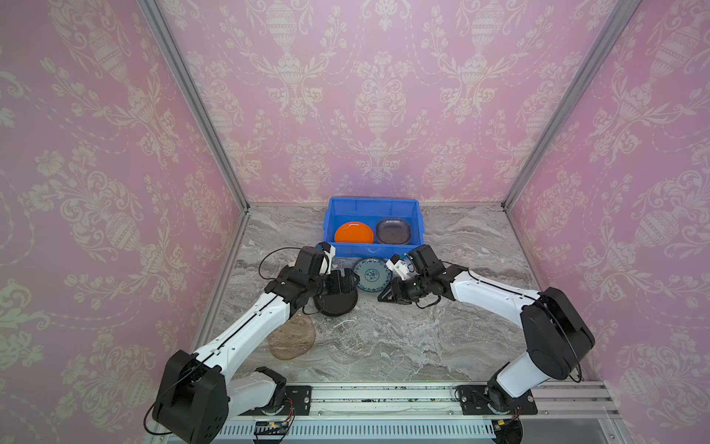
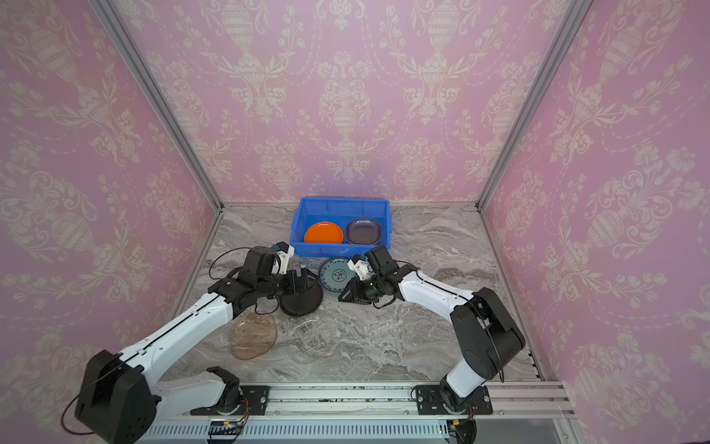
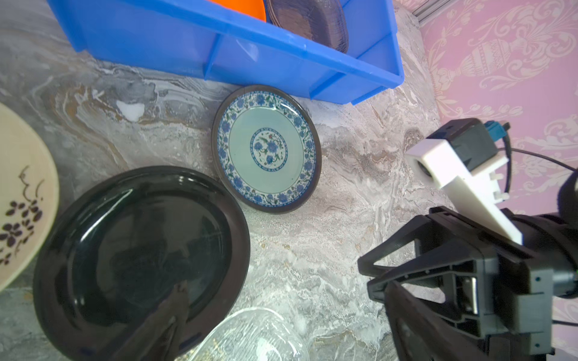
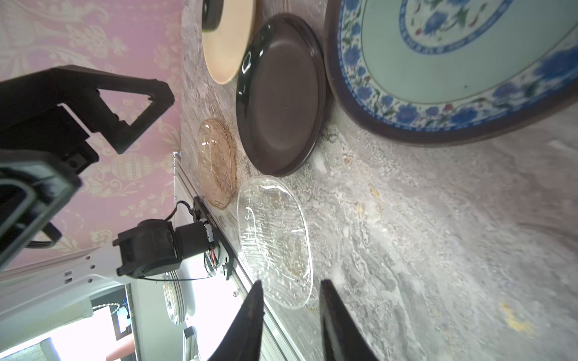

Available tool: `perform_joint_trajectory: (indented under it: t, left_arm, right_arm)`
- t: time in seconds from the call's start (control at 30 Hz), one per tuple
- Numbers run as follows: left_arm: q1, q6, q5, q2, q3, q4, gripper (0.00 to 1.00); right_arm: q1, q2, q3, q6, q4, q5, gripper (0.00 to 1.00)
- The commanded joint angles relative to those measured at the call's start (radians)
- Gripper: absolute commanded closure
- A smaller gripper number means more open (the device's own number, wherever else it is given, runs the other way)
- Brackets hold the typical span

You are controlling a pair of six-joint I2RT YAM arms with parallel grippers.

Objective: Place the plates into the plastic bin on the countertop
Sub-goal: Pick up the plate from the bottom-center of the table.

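The blue plastic bin (image 1: 418, 225) stands at the back of the countertop (image 1: 442, 326), holding an orange plate (image 1: 353, 233) and a dark translucent plate (image 1: 393, 230). Just in front of it lies the teal-patterned plate (image 1: 370, 275) (image 3: 269, 150). My left gripper (image 1: 345, 283) hangs open over the black plate (image 1: 338, 305) (image 3: 140, 250), holding nothing. My right gripper (image 1: 384, 296) (image 4: 291, 312) is low beside the teal-patterned plate, jaws narrowly apart and empty. A brownish plate (image 1: 292, 338) and a clear plate (image 4: 275, 237) lie nearer the front. A cream plate (image 3: 22, 193) lies under my left arm.
Pink patterned walls with aluminium posts close in three sides. An aluminium rail (image 1: 384, 399) carrying both arm bases runs along the front edge. The two grippers are close together, about a plate's width apart.
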Motion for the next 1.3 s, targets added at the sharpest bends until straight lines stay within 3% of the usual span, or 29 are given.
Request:
perform_joint_trajectory:
  t: [0.0, 0.1, 0.23, 0.47, 1.27]
  left_arm:
    - [-0.009, -0.067, 0.04, -0.093, -0.054, -0.022, 0.01]
    - [-0.008, -0.064, 0.03, -0.148, -0.1, -0.057, 0.01]
    - [-0.008, -0.076, 0.016, -0.174, -0.128, -0.055, 0.01]
    - [-0.008, -0.138, 0.011, -0.185, -0.196, 0.044, 0.01]
    - [-0.008, -0.125, 0.009, -0.11, -0.191, 0.09, 0.03]
  right_arm:
    - [0.055, 0.053, 0.009, -0.07, -0.08, 0.006, 0.64]
    - [0.092, 0.099, 0.029, -0.091, -0.104, 0.01, 0.56]
    - [0.116, 0.156, 0.051, -0.11, -0.117, 0.004, 0.55]
    - [0.132, 0.235, 0.079, -0.094, -0.073, -0.032, 0.58]
    - [0.154, 0.359, 0.096, -0.05, 0.018, -0.061, 0.74]
